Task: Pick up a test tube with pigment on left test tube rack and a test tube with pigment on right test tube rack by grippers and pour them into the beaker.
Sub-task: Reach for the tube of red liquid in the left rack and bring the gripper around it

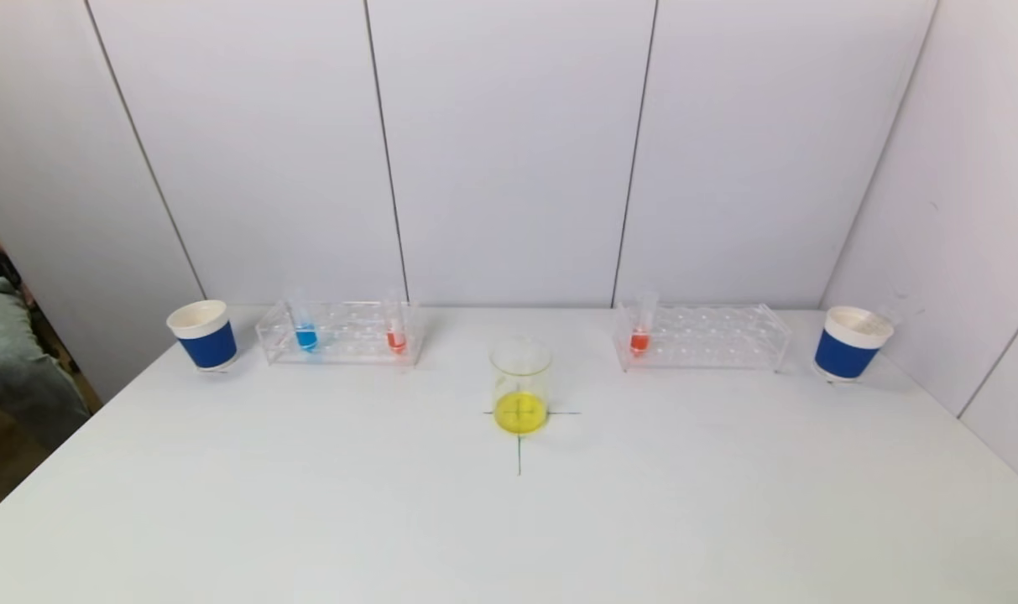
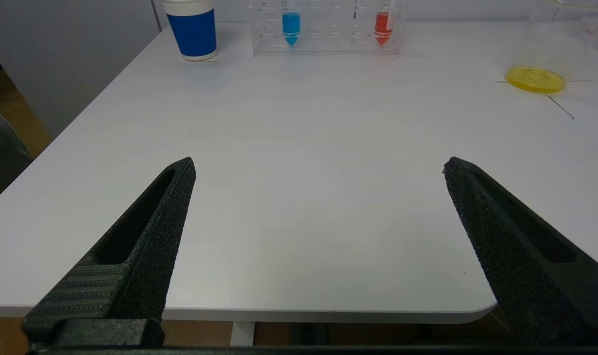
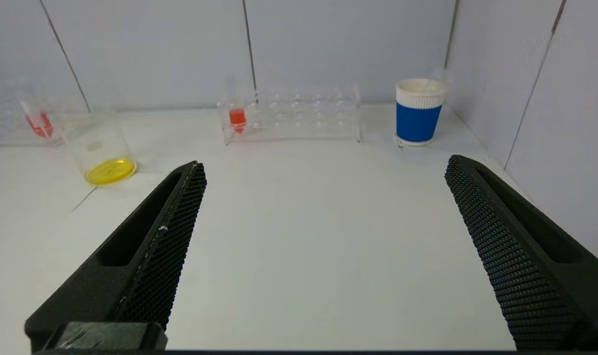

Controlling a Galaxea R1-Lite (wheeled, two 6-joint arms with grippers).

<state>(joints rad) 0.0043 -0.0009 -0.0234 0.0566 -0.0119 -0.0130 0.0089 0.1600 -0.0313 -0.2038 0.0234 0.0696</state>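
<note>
A clear left rack point(image 1: 341, 333) at the back left of the table holds a blue-pigment tube point(image 1: 305, 332) and a red-pigment tube point(image 1: 396, 334). The right rack point(image 1: 702, 337) holds one red-pigment tube point(image 1: 640, 334) at its inner end. Between the racks stands a glass beaker point(image 1: 520, 385) with yellow liquid, on a cross mark. Neither arm shows in the head view. My left gripper point(image 2: 318, 165) hangs open near the table's front edge, far from the blue tube point(image 2: 291, 27). My right gripper point(image 3: 323, 165) is open too, well short of the right rack point(image 3: 291, 116).
A blue-sleeved paper cup point(image 1: 203, 335) stands left of the left rack, and another point(image 1: 849, 342) right of the right rack. White wall panels close the back and right side. The table edge point(image 2: 259, 311) lies just under my left gripper.
</note>
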